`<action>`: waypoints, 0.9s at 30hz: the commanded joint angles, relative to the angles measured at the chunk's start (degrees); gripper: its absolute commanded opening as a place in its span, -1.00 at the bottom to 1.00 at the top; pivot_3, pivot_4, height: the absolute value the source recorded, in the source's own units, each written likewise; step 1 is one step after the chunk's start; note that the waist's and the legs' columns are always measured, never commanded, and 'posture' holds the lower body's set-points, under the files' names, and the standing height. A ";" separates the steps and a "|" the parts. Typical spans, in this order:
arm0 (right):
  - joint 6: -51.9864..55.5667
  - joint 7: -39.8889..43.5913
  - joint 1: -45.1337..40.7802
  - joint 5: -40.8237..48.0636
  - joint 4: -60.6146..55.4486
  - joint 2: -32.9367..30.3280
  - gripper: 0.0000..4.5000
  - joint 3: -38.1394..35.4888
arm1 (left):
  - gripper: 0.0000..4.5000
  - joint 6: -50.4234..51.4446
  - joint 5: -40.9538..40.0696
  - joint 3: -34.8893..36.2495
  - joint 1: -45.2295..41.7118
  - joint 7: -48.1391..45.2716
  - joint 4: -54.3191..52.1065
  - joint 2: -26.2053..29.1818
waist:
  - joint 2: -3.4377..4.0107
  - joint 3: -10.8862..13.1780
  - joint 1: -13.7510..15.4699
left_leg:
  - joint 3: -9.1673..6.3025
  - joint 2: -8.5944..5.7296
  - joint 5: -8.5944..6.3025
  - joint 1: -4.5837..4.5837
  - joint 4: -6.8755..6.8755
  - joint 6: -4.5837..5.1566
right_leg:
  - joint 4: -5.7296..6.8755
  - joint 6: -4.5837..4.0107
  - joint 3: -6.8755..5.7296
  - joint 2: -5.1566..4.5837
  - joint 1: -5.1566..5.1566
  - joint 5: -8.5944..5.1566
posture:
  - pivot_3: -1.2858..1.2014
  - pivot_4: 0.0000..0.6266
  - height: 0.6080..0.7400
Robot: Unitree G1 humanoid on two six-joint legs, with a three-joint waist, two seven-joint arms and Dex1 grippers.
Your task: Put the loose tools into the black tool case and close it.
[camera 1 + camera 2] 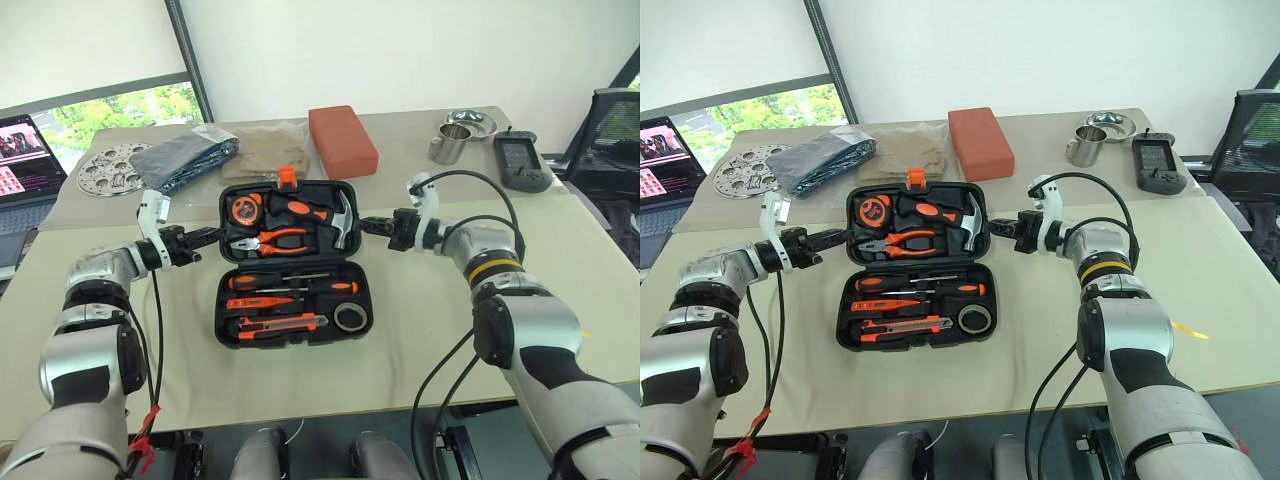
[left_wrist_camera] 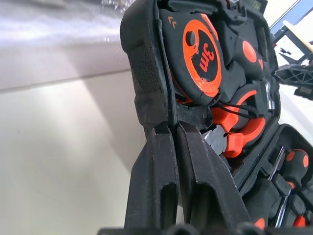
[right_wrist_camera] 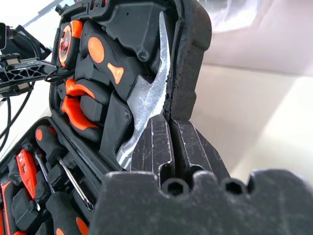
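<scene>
The black tool case (image 1: 290, 262) lies open on the beige desk (image 1: 420, 330), screwdrivers (image 1: 290, 283), utility knife (image 1: 280, 324) and tape roll (image 1: 350, 318) already in its near half. The left end effector (image 1: 210, 237) and right end effector (image 1: 368, 226) each pinch narrow on a side edge of the case's far half, which carries hammer (image 1: 342, 218), pliers (image 1: 270, 240) and tape measure (image 1: 244, 209). Beyond the case lie a red-orange block (image 1: 342, 140), brown paper (image 1: 265, 150), a grey bag (image 1: 185, 160) and a perforated metal disc (image 1: 112, 168). Far right of the case stand a steel cup (image 1: 452, 145), a bowl (image 1: 470, 122) and a handheld device (image 1: 522, 162); far left, a laptop (image 1: 25, 155) before a window.
</scene>
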 commanded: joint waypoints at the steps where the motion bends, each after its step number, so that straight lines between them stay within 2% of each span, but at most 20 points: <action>1: -5.63 -1.58 -2.46 1.96 -2.12 -0.50 -0.99 -2.21 | -1.00 -7.04 -1.35 2.21 -2.78 4.47 -1.84 0.06 | 0.00 0.00 0.02 | 0.00 0.00 0.00 -0.01 0.00 0.00 | -0.01 0.00 0.00 0.00 0.00 0.00 | 0.03 -0.52 1.00; 8: -11.40 1.34 -1.09 1.11 -3.43 -0.36 -0.99 -0.48 | -1.00 -11.41 0.62 -1.42 0.34 1.84 -4.34 -0.33 | 0.00 0.00 -0.14 | 0.02 0.00 0.01 -0.01 0.00 -0.01 | -0.02 0.00 0.02 0.00 -0.02 0.00 | 0.03 -0.52 1.00; 14: -18.90 7.58 2.87 0.51 -7.18 -0.98 -0.99 1.75 | -1.00 -18.21 3.34 -4.55 6.44 4.78 -12.77 -0.90 | 0.00 0.00 -0.09 | 0.02 0.00 0.01 0.04 0.00 -0.02 | -0.01 0.00 0.02 -0.01 0.00 0.00 | 0.03 -0.52 1.00; 21: -32.36 9.31 10.03 1.50 -14.49 -1.27 -0.99 1.89 | -1.00 -31.96 5.11 -6.19 14.95 6.54 -21.86 -0.26 | 0.01 -0.01 0.04 | 0.04 0.03 -0.01 0.15 -0.02 0.01 | -0.02 0.00 0.06 0.00 0.14 0.00 | 0.03 -0.52 1.00; 27: -43.56 8.34 16.85 2.08 -23.37 -0.77 -0.99 2.92 | -1.00 -47.05 7.69 -5.44 20.92 15.69 -25.30 -1.68 | 0.03 -0.02 0.19 | 0.04 0.04 -0.07 0.21 0.02 0.11 | -0.07 0.00 0.11 -0.05 0.20 0.00 | 0.03 -0.52 1.00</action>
